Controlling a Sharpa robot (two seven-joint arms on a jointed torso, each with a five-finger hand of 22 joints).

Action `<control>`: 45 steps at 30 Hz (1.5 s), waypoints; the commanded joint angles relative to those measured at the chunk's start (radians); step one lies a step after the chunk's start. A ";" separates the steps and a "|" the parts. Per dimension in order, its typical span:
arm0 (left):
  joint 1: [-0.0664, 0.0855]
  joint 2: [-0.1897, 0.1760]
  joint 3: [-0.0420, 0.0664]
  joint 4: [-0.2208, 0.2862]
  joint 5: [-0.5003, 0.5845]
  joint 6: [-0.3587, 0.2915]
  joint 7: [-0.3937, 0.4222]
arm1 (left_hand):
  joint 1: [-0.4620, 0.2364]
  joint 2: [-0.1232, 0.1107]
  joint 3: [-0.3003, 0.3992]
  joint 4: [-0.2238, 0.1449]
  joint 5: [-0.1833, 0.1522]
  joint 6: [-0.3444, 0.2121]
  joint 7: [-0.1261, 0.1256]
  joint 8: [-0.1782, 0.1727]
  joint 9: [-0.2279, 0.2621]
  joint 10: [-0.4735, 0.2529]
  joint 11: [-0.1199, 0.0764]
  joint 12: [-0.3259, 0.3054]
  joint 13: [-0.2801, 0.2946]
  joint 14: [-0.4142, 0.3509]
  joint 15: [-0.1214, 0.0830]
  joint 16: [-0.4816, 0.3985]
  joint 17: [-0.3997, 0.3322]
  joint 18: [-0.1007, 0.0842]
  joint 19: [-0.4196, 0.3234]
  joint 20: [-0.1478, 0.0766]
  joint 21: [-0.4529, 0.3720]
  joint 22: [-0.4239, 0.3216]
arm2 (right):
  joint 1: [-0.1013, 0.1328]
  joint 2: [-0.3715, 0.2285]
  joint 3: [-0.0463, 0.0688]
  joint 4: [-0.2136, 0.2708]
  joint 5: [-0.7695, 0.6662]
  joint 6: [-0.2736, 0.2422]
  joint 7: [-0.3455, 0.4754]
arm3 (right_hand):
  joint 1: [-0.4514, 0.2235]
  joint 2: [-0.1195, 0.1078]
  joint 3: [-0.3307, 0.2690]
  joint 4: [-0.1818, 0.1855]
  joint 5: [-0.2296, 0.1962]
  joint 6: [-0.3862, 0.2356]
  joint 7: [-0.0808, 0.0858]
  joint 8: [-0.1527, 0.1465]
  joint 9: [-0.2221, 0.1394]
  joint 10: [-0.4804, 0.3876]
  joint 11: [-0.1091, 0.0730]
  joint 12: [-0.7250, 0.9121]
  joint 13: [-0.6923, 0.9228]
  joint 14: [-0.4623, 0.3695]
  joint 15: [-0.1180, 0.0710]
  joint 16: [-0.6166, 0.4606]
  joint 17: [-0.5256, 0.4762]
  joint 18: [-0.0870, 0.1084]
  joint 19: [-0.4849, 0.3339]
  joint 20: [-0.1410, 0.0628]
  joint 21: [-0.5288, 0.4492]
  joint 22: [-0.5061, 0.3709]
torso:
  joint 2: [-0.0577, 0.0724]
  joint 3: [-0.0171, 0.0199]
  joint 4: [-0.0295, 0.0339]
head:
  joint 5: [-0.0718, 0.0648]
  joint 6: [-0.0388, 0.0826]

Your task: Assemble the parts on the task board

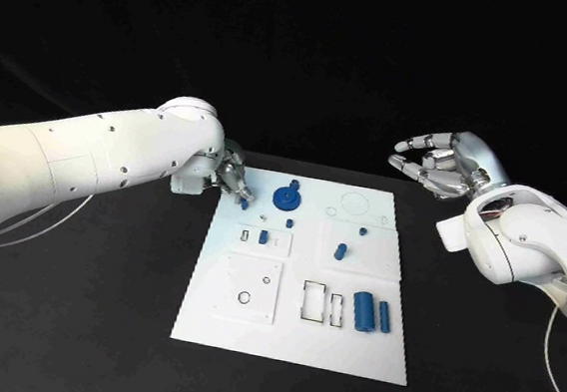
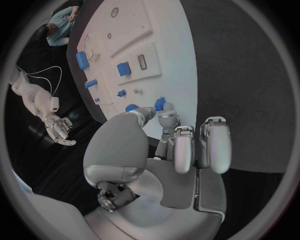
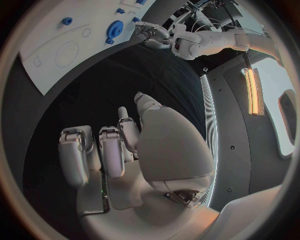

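left hand (image 1: 232,184) poised around a small blue part (image 2: 160,104) at the task board (image 1: 360,355) far-left corner | right hand (image 1: 439,163) curled, holding nothing, off the board | part likely rigid, light, slick: pinch its sides, fingertips only

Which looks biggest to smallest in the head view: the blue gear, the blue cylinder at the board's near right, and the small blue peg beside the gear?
1. Blue cylinder
2. Blue gear, slightly smaller
3. Small blue peg, clearly smallest
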 commanded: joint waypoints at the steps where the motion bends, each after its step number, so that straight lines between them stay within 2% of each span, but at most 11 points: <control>1: 0.000 0.003 0.000 0.000 0.013 0.015 0.008 | 0.013 0.000 0.000 -0.007 -0.003 0.010 0.000 -0.004 -0.001 0.004 -0.003 0.005 0.001 0.102 0.003 0.004 0.263 -0.007 0.002 0.005 0.004 0.013 | 0.000 0.001 0.000 0.000 -0.006 0.014 0.008 | -0.006 0.002 0.006 0.001 0.007 0.003 -0.003 0.004 -0.001 -0.005 0.000 -0.003 0.040 0.078 -0.008 -0.006 0.163 0.006 0.078 -0.009 -0.004 0.234 | 0.000 0.0005 -0.0003 | 0.000 -0.002; 7: 0.000 0.002 -0.001 0.000 0.014 0.020 0.008 | 0.031 0.005 0.005 -0.012 -0.002 0.014 -0.002 -0.004 -0.003 0.006 -0.005 0.008 0.002 0.102 0.001 0.004 0.263 -0.007 0.002 0.004 0.004 0.014 | 0.000 0.001 0.000 0.001 -0.006 0.014 0.008 | -0.006 0.002 0.006 0.001 0.007 0.003 -0.003 0.004 -0.001 -0.005 0.000 -0.003 0.040 0.078 -0.008 -0.006 0.163 0.006 0.078 -0.009 -0.004 0.234 | 0.000 0.0004 -0.0002 | 0.002 -0.004; 16: 0.000 0.000 -0.002 0.001 0.016 0.022 0.008 | 0.107 0.018 0.053 -0.058 -0.002 0.013 -0.007 -0.003 -0.009 0.006 -0.010 0.007 -0.002 0.102 -0.003 0.004 0.263 -0.007 0.002 0.001 0.005 0.015 | 0.000 0.000 0.000 0.001 -0.006 0.013 0.008 | -0.006 0.002 0.006 0.001 0.007 0.003 -0.003 0.004 -0.001 -0.005 0.000 -0.003 0.040 0.078 -0.008 -0.006 0.163 0.006 0.078 -0.009 -0.004 0.234 | 0.001 0.0010 -0.0003 | 0.001 -0.009; 19: 0.000 0.000 -0.002 0.002 0.020 0.023 0.008 | 0.152 0.015 0.099 -0.104 0.001 0.009 -0.008 0.001 -0.008 0.006 -0.012 0.005 -0.006 0.102 -0.005 0.004 0.263 -0.007 0.003 -0.001 0.005 0.017 | 0.000 0.001 0.000 0.001 -0.006 0.012 0.008 | -0.006 0.002 0.006 0.001 0.007 0.003 -0.003 0.004 -0.001 -0.005 0.000 -0.003 0.040 0.078 -0.008 -0.006 0.163 0.006 0.078 -0.009 -0.004 0.234 | 0.000 0.0011 -0.0002 | 0.002 -0.011; 20: 0.000 0.000 -0.002 0.002 0.021 0.024 0.008 | 0.176 0.009 0.137 -0.137 0.004 0.005 -0.005 0.007 -0.004 0.005 -0.010 0.002 -0.009 0.102 -0.005 0.004 0.263 -0.007 0.002 -0.001 0.005 0.017 | 0.000 0.001 0.000 0.001 -0.006 0.012 0.008 | -0.006 0.002 0.006 0.001 0.007 0.003 -0.003 0.004 -0.001 -0.005 0.000 -0.003 0.040 0.078 -0.008 -0.006 0.163 0.006 0.078 -0.009 -0.004 0.234 | 0.000 0.0009 -0.0001 | 0.002 -0.011; 24: 0.000 -0.001 -0.002 0.004 0.023 0.025 0.008 | 0.180 -0.005 0.205 -0.177 0.005 0.004 0.004 0.020 0.005 0.009 -0.003 0.001 -0.012 0.102 0.001 0.004 0.263 -0.008 0.003 0.003 0.006 0.019 | 0.000 0.001 0.000 0.001 -0.006 0.011 0.009 | -0.006 0.002 0.009 0.001 0.009 0.004 -0.003 0.005 -0.001 -0.003 0.000 -0.003 0.040 0.078 -0.009 -0.006 0.162 0.006 0.078 -0.009 -0.005 0.234 | 0.000 0.0011 -0.0002 | 0.003 -0.012; 33: 0.000 -0.012 -0.003 0.018 0.054 -0.016 0.012 | 0.150 -0.024 0.290 -0.220 0.005 0.011 0.005 0.039 0.018 0.023 -0.003 0.015 -0.002 0.102 0.002 0.004 0.263 -0.008 0.005 0.005 0.009 0.025 | 0.000 0.003 0.000 -0.001 -0.006 0.008 0.010 | -0.007 0.003 0.010 0.002 0.009 0.004 -0.003 0.005 -0.001 -0.003 0.000 -0.002 0.041 0.078 -0.009 -0.007 0.162 0.006 0.078 -0.009 -0.004 0.234 | 0.000 0.0013 -0.0002 | 0.006 -0.011; 37: 0.000 -0.034 -0.001 0.051 0.091 -0.058 0.018 | 0.137 -0.033 0.317 -0.232 0.008 0.016 0.003 0.044 0.022 0.032 -0.005 0.025 0.006 0.102 0.001 0.004 0.263 -0.009 0.007 0.003 0.011 0.030 | 0.000 0.002 0.000 -0.001 -0.006 0.007 0.010 | -0.007 0.003 0.010 0.002 0.009 0.004 -0.003 0.005 -0.001 -0.003 0.000 -0.002 0.041 0.078 -0.009 -0.007 0.162 0.006 0.078 -0.009 -0.004 0.234 | -0.001 0.0012 -0.0006 | 0.007 -0.010; 45: 0.000 -0.128 0.003 0.201 0.130 -0.168 0.031 | 0.115 -0.055 0.363 -0.252 0.013 0.030 -0.001 0.052 0.027 0.048 -0.010 0.039 0.019 0.102 -0.003 0.004 0.263 -0.012 0.014 -0.001 0.020 0.044 | 0.000 -0.001 0.000 -0.001 -0.005 0.006 0.010 | -0.009 0.005 0.011 0.003 0.009 0.004 -0.003 0.006 -0.001 -0.003 0.000 -0.003 0.039 0.078 -0.009 -0.007 0.161 0.006 0.077 -0.009 -0.006 0.233 | -0.003 0.0024 0.0016 | 0.008 -0.011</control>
